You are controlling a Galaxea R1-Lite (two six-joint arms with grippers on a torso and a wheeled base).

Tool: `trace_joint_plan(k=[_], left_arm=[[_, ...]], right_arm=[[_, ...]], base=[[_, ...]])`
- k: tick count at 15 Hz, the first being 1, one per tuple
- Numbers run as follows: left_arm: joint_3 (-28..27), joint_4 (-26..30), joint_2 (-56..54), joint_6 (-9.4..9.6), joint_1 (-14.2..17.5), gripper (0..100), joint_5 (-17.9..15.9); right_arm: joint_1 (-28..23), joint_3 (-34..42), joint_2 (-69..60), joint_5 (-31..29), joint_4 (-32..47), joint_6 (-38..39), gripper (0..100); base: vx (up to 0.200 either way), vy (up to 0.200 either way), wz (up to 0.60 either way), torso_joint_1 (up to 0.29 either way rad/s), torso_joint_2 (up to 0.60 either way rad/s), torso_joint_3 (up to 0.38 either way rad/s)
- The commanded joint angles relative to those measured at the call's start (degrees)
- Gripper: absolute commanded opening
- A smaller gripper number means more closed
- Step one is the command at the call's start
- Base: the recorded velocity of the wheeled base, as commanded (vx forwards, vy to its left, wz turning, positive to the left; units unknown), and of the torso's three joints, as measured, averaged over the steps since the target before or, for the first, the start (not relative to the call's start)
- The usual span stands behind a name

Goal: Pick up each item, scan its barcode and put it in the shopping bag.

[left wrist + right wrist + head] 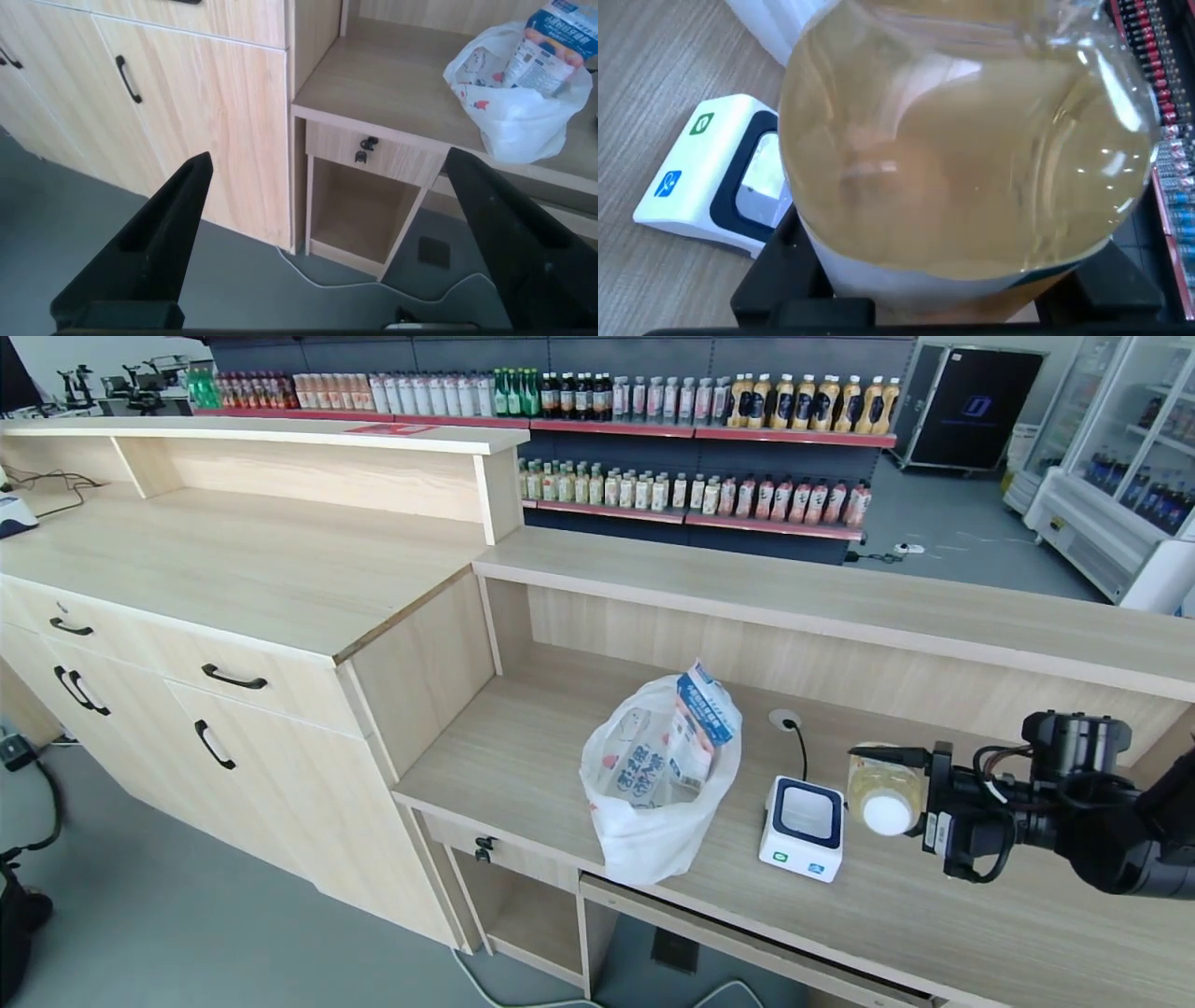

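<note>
**Bottle held next to the scanner**

Your wooden counter (523, 756) fills the middle and lower right of the head view. The white shopping bag (653, 831) stands on it in the middle, with a carton (695, 728) sticking out. Your left gripper (327, 159) is wide open and holds nothing. At the lower right, your right gripper (920, 798) squeezes a bottle of yellow drink (878, 782), just right of the white scanner (801, 817).

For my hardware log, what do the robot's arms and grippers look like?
The right arm is black and rounded, with looped black cables and a white label near the right gripper. The left gripper has two flat black fingers tapering to points.
</note>
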State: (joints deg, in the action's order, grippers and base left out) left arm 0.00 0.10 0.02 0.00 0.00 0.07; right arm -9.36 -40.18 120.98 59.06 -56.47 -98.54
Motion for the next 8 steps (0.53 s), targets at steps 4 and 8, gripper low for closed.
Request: trace_joint_plan(k=[4,8], left_arm=[[0.00,-0.01,-0.02,0.00,0.00,100,0.01],[0.00,-0.01,-0.02,0.00,0.00,100,0.01]], right_arm=[[0.31,-1.22,3.21,0.00,-0.93,-0.34,0],[0.40,-2.45,4.88,0.00,-1.54,-0.43,0]], base=[[0.000,0.000,0.00,0.000,0.00,0.000],[0.000,0.000,0.00,0.000,0.00,0.000]])
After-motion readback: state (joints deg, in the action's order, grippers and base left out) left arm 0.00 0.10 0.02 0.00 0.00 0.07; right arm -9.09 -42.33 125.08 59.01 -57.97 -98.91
